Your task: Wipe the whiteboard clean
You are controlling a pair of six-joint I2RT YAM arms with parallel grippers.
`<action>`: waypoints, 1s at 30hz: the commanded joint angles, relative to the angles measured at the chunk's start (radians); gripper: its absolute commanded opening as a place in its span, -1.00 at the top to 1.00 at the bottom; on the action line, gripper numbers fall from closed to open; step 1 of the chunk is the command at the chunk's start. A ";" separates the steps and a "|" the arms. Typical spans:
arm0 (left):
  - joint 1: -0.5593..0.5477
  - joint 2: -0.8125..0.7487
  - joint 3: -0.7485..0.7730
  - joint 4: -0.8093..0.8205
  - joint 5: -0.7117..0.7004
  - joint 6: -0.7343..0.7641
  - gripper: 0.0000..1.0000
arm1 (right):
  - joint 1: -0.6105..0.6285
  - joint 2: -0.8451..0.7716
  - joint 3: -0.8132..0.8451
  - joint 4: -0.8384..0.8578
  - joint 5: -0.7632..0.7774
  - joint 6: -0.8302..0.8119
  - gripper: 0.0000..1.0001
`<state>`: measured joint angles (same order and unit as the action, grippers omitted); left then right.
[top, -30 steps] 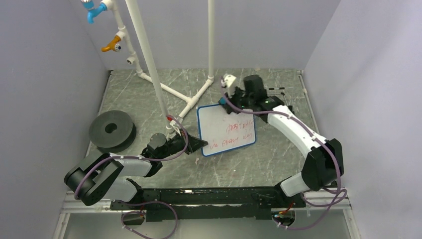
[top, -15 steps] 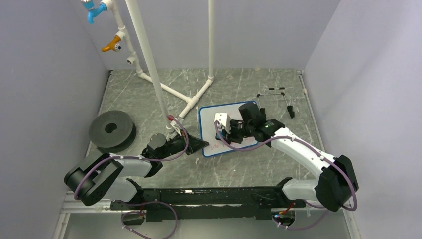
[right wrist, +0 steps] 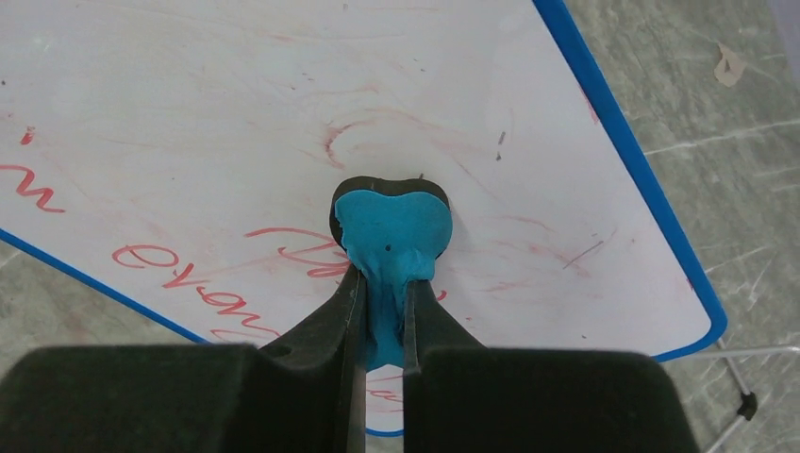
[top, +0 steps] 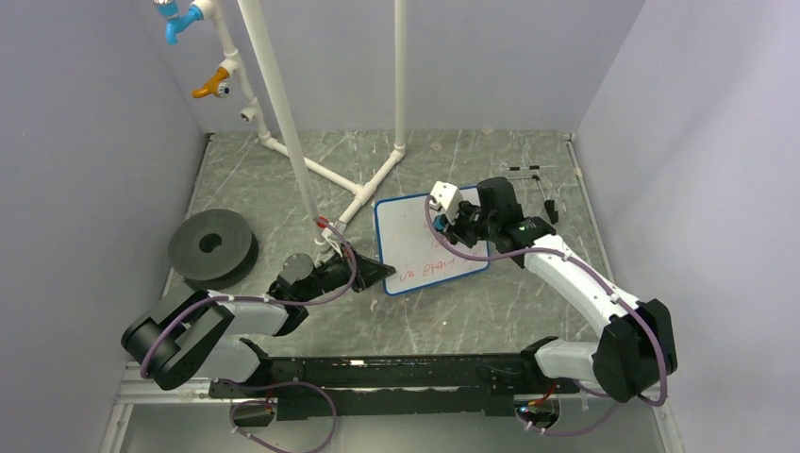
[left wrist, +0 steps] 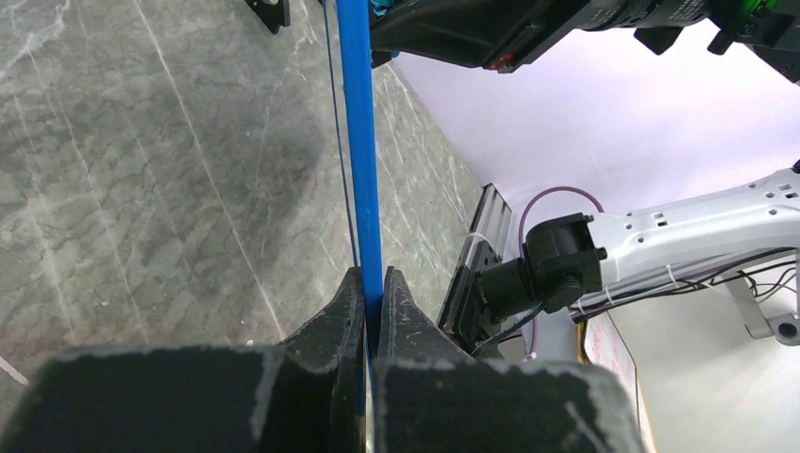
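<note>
Whiteboard (top: pixel 408 236) at mid-table, between two robot arms, with the job of wiping it looking partly done. It sits on the grey stone-patterned table (top: pixel 283 170) with its long sides running roughly parallel to the line of the arms' bases. The left gripper (left wrist: pixel 371 293) is clamped shut on the thin blue rim at the near left edge. That hold is most likely there to pin the light board so it cannot skate away under a wiping stroke. Whether the edge is lifted slightly off the surface cannot be told from these views.

The right gripper (right wrist: pixel 380 283) is closed on the narrow top of a blue eraser (right wrist: pixel 391 231). This leaves the dark pad underneath facing down and pressed against the white surface, toward the far right part of the board. Around the pad the surface shows faint pink smears (ghosts of ink) and some clear red strokes. Red handwriting (right wrist: pixel 189 274) remains in lines nearer the close edge, so the remaining work appears to lie toward the arms.

A black wire stand (top: pixel 528 175) lies apart on the table beyond the board's far right corner, clear of the wiping path.
</note>
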<state>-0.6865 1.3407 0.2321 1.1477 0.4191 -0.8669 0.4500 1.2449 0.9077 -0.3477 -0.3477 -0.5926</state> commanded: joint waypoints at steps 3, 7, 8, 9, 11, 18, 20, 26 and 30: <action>-0.009 -0.033 0.031 0.233 0.048 -0.011 1.00 | 0.133 -0.046 -0.036 -0.077 -0.072 -0.137 1.00; -0.009 -0.022 0.034 0.246 0.048 -0.015 1.00 | 0.210 -0.037 -0.047 -0.134 -0.071 -0.186 1.00; -0.009 -0.022 0.033 0.247 0.049 -0.015 1.00 | 0.208 -0.033 -0.047 -0.120 -0.048 -0.178 1.00; -0.010 -0.023 0.032 0.246 0.047 -0.014 1.00 | 0.207 -0.029 -0.047 -0.097 -0.016 -0.161 1.00; -0.009 -0.026 0.031 0.238 0.047 -0.010 1.00 | 0.186 -0.027 -0.047 -0.033 0.061 -0.103 1.00; -0.010 -0.008 0.036 0.257 0.055 -0.020 1.00 | 0.076 -0.022 -0.022 0.113 0.254 0.063 1.00; -0.009 -0.006 0.032 0.266 0.054 -0.023 1.00 | 0.076 -0.015 -0.019 0.096 0.232 0.049 1.00; -0.009 -0.032 0.030 0.242 0.045 -0.008 1.00 | 0.169 -0.057 -0.102 -0.027 0.072 -0.132 1.00; -0.009 -0.037 0.027 0.236 0.041 -0.004 1.00 | 0.215 -0.066 -0.121 -0.110 0.014 -0.218 1.00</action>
<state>-0.6857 1.3544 0.2317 1.1477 0.4110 -0.8772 0.6235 1.1961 0.8108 -0.3519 -0.2256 -0.6952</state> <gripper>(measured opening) 0.040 0.118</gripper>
